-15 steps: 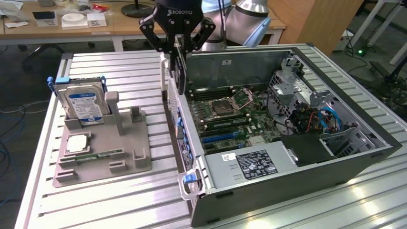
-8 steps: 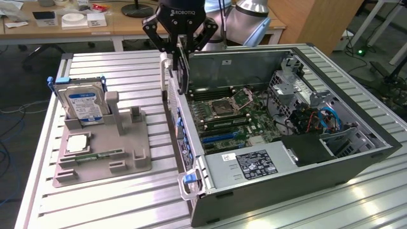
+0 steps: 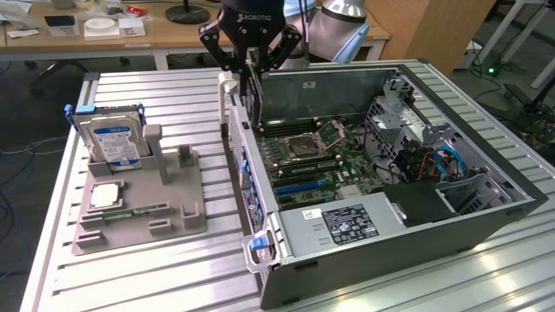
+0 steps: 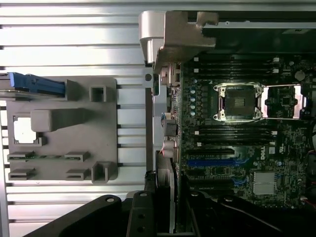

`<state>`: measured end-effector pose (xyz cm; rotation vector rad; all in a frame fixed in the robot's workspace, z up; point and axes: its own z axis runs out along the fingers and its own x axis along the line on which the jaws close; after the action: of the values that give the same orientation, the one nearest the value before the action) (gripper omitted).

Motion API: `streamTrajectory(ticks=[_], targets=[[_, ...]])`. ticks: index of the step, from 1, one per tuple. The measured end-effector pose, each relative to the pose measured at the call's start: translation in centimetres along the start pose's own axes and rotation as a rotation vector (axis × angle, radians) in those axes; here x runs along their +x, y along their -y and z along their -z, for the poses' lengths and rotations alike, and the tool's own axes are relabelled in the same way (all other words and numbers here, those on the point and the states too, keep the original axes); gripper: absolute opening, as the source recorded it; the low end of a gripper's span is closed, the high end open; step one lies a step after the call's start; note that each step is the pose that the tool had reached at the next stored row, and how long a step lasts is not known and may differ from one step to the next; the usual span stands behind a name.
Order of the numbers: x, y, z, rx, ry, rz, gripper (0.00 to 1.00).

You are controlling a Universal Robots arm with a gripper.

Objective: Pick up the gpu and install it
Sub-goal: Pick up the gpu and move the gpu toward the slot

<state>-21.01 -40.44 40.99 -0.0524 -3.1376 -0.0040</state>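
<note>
Hand (image 3: pixel 249 64) is pinching the gpu (image 3: pixel 251 97) by its upper edge, fingers pressed against both faces. We are recording the card as hanging edge-down directly beneath the hand, with its pale bracket (image 4: pixel 170 37) at one end. Below the hand, the card is hovering at the wall of the open computer case (image 3: pixel 485 214), beside the motherboard (image 4: pixel 232 148). We are judging the card light, stiff and fragile. Its bare board edge or bracket suits a grip; its components and connector do not.
</note>
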Motion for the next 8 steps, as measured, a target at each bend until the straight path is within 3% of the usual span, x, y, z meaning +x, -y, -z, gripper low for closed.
streamTrajectory(ticks=[8], targets=[[-1.2,-0.04,-0.05,0.0000,0.0002,0.000,0.27]])
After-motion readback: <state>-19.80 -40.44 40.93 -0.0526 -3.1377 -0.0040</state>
